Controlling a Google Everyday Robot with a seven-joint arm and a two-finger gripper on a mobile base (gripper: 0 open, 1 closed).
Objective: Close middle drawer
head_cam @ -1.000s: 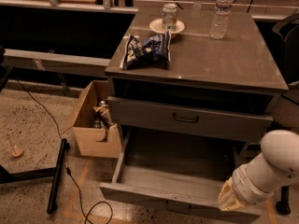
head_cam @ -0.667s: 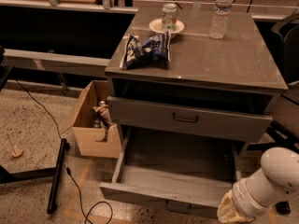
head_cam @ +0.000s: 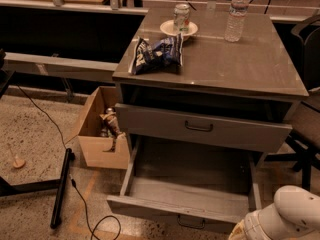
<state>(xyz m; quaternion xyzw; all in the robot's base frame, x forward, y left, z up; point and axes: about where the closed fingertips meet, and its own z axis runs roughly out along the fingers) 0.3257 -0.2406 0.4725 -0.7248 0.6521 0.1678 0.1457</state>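
A: Where is the middle drawer [head_cam: 190, 194] from the gripper [head_cam: 243, 230]?
B: Camera view: it is pulled far out under the top drawer [head_cam: 200, 129], and the gripper sits low by its front's right end. Gripper state: cannot tell.
A: Which way does it lie?
B: Front runs left-right and faces us, so the push goes back into the cabinet [head_cam: 240, 69].

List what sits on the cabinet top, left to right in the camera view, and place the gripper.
Chip bag, can on a plate, water bottle. The gripper is at bottom right, by the front of the open middle drawer.
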